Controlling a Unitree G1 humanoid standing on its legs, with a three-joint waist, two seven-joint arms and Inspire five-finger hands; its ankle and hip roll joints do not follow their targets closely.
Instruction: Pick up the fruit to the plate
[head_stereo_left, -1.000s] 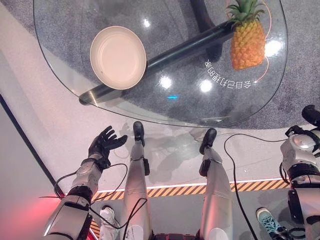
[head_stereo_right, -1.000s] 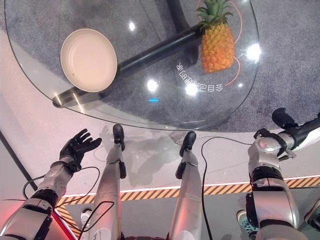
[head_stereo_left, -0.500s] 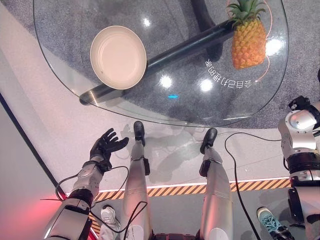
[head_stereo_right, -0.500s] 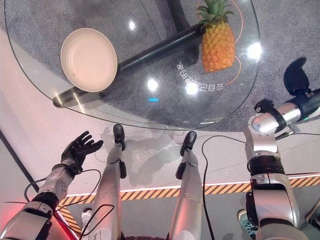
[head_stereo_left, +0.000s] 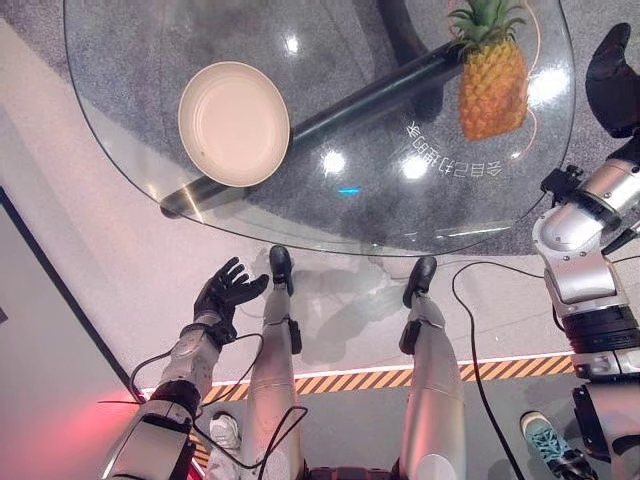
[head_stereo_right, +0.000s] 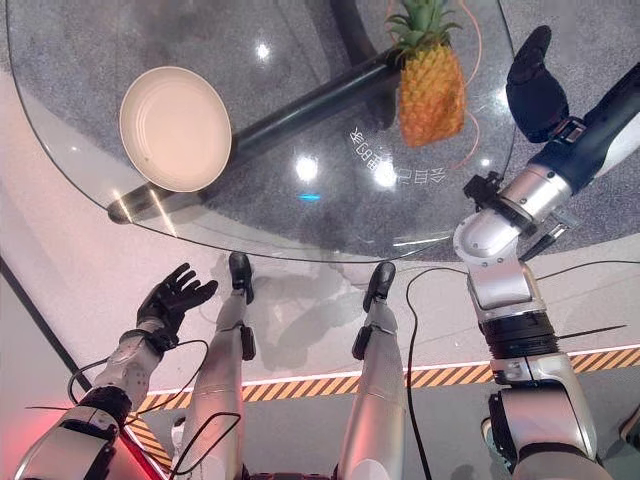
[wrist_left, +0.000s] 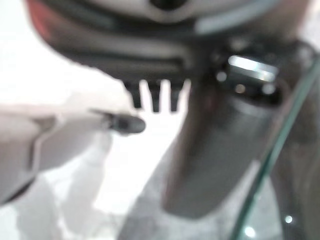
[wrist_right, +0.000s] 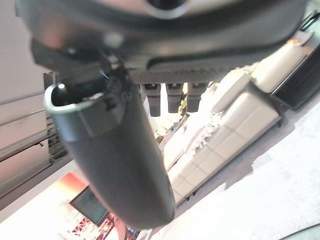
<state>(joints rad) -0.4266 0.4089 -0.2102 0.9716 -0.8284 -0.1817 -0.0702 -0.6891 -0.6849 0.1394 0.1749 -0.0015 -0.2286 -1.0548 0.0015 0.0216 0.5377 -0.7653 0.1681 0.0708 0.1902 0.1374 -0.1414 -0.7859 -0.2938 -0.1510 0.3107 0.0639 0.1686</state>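
Observation:
A pineapple (head_stereo_left: 491, 80) with a green crown lies on its side on the far right part of a round glass table (head_stereo_left: 130, 150). A cream plate (head_stereo_left: 233, 123), with nothing on it, sits on the table's left part. My right hand (head_stereo_right: 535, 85) is raised over the table's right edge, just right of the pineapple and apart from it, fingers straight. In the right wrist view its thumb (wrist_right: 117, 150) and fingers (wrist_right: 172, 97) stand straight with nothing between them. My left hand (head_stereo_left: 228, 292) hangs below the table's near edge, fingers spread and holding nothing.
A dark tube-shaped table leg (head_stereo_left: 370, 95) runs under the glass from the plate toward the pineapple. A yellow-and-black striped line (head_stereo_left: 340, 382) crosses the floor near me. A person's shoe (head_stereo_left: 545, 440) shows at the lower right.
My right arm has swung up and forward from beside the table until its hand is over the table's right edge, close to the pineapple. The left hand has barely moved.

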